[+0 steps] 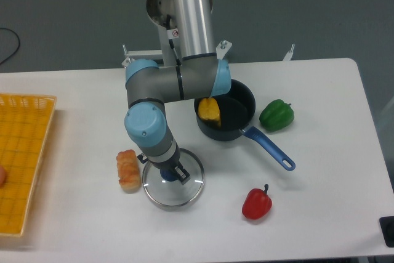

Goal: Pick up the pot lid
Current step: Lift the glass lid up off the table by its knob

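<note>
Red pepper: the red pepper [257,204] stands nearest the front edge of the white table [326,177], to the right of the lid and well apart from it.
Dark object: a dark object [388,231] is cut off by the frame at the front right corner; what it is cannot be told.
Pot lid: the glass pot lid [184,193] with a metal rim lies flat on the table, front centre, apart from the pot.
Knob: the blue knob [165,176] at the lid's middle shows only partly beside the fingers.
Gripper: the gripper [175,172] is down over the middle of the lid, right at the knob.
Jaws: partly closed at the knob; whether they grip it yet, I cannot tell.
Bread roll: a bread roll [128,170] lies just beside the lid's left rim.
Basket: a yellow basket [28,152] sits at the left edge of the table, partly out of frame.
Pot: a dark pot [239,110] with a blue handle [269,148] pointing front-right stands behind the lid, uncovered.
Inside the pot: a yellow-orange item [209,110] rests against the left wall.
Green pepper: a green pepper [276,114] sits just right of the pot.
Arm: the arm [169,81] comes down from the far side, its elbow overlapping the pot's left rim in this view.
</note>
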Robot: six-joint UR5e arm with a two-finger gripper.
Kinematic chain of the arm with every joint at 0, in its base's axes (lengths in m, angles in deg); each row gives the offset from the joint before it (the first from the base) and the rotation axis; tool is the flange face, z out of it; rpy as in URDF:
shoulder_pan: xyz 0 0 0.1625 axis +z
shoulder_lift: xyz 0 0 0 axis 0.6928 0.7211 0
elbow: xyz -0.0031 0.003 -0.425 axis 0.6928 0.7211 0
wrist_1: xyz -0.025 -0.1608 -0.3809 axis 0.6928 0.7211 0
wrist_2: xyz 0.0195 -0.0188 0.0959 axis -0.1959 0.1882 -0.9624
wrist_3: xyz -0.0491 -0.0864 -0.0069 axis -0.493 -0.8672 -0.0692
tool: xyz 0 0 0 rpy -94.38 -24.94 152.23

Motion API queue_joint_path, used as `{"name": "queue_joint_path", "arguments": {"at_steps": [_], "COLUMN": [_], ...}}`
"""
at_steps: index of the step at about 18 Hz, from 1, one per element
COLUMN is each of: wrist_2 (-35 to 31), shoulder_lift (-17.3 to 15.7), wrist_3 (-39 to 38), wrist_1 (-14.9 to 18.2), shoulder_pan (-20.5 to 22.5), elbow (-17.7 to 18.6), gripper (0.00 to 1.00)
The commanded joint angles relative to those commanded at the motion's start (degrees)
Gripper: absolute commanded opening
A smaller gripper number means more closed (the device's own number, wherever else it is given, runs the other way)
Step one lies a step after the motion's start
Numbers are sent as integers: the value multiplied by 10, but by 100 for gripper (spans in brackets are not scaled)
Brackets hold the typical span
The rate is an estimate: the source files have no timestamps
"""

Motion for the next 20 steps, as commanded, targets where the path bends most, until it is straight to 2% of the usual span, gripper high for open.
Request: {"name": "queue_joint_path", "arguments": {"at_steps": [4, 8, 10, 14, 20], "wrist_2": [2, 29, 28, 31, 45], "shoulder_lift": [-30, -68, -76, -90, -97], "wrist_3": [45, 71, 90, 113, 126], "wrist_1": [78, 123, 148, 177, 177], "shoulder_pan": [4, 11, 20, 29, 38], "elbow": [-26, -29, -33, -37, -37], "gripper": [48, 48, 48, 48, 48]}}
